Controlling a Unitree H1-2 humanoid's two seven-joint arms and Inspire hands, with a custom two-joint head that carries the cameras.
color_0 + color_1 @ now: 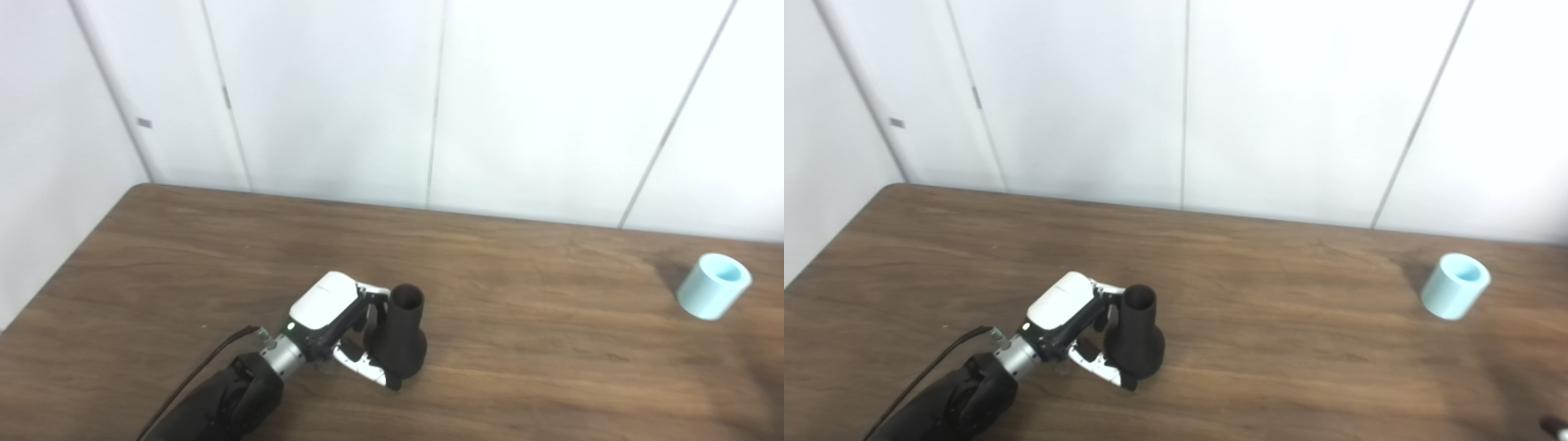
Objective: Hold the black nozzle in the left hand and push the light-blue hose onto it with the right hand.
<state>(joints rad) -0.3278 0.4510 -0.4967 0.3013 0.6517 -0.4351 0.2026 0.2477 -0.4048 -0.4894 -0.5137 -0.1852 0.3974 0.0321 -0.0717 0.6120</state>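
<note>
Left hand [343, 331] grips upright black nozzle [401, 334]; light-blue hose [713, 286] well apart

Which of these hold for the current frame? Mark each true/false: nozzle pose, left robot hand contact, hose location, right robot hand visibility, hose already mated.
1. The black nozzle stands upright on the table, opening up. True.
2. The left robot hand is far from the nozzle. False: its fingers wrap around the nozzle's near side; whether the grip is fully closed is unclear.
3. The light-blue hose lies at the table's far right, apart from the nozzle. True.
4. The right robot hand holds the hose. False: nothing touches the hose; only a dark sliver shows at the right eye view's bottom right corner.
5. The hose is already pushed onto the nozzle. False: the nozzle's opening is bare and the two are well apart.
</note>
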